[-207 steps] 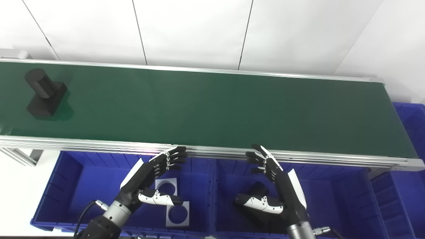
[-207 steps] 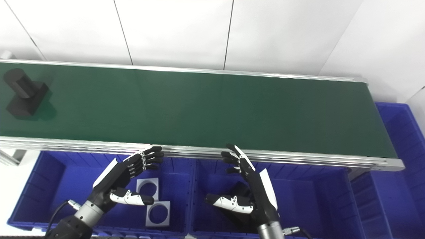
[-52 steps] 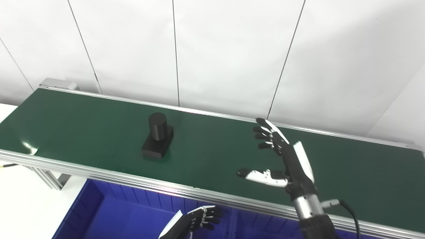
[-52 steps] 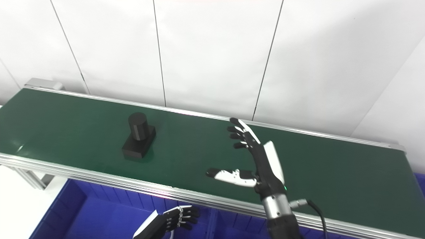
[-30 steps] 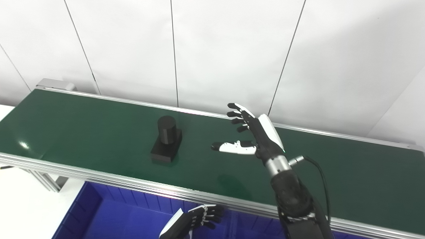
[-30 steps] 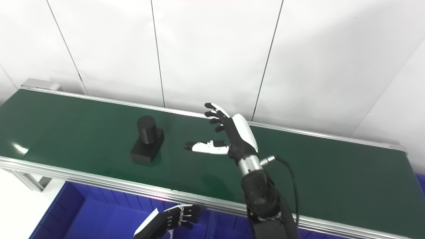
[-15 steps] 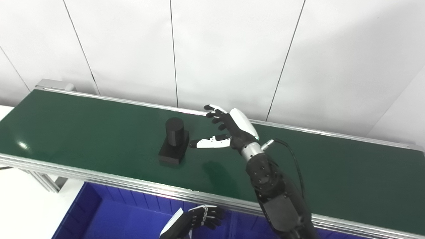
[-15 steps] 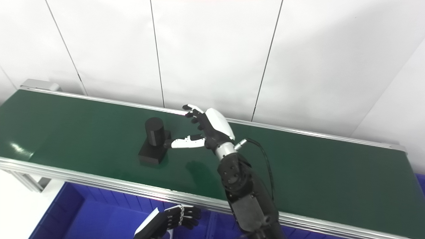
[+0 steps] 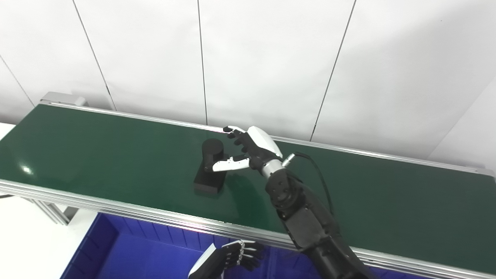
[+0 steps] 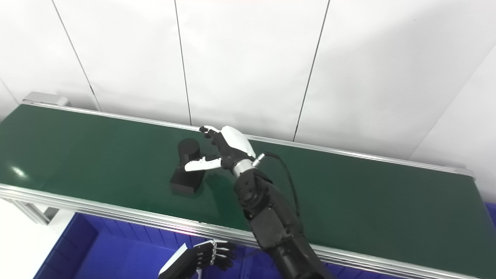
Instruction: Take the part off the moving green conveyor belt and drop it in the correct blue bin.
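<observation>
Wall: white panels with thin dark seams, filling the background beyond the fingers of the right hand.

Conveyor belt: long green surface between silver side rails, running from far left to near right. It lies beneath the right hand's fingers and extends well past them on both sides.

Blue bin: seen only in part along the bottom edge, below the belt's near rail. The left hand's fingers sit over it. Its contents are out of view.

Right arm: black segmented forearm with a cable looped near the wrist, rising from the bottom edge and reaching across the belt.

Part: black, a square base lying flat on the belt with an upright cylinder on top. It stands on the belt near mid-length, directly at the tips of the right hand's fingers.

Right hand: white-backed, black fingers. The fingers are spread and curved, not closed. The white thumb lies across the near side of the cylinder, touching or very nearly so; the other fingers arch just behind the cylinder's top. Whether these touch the part cannot be told. No grip is made.

Left hand: low at the bottom edge, fingers loosely curled, holding nothing, well apart from the part.
</observation>
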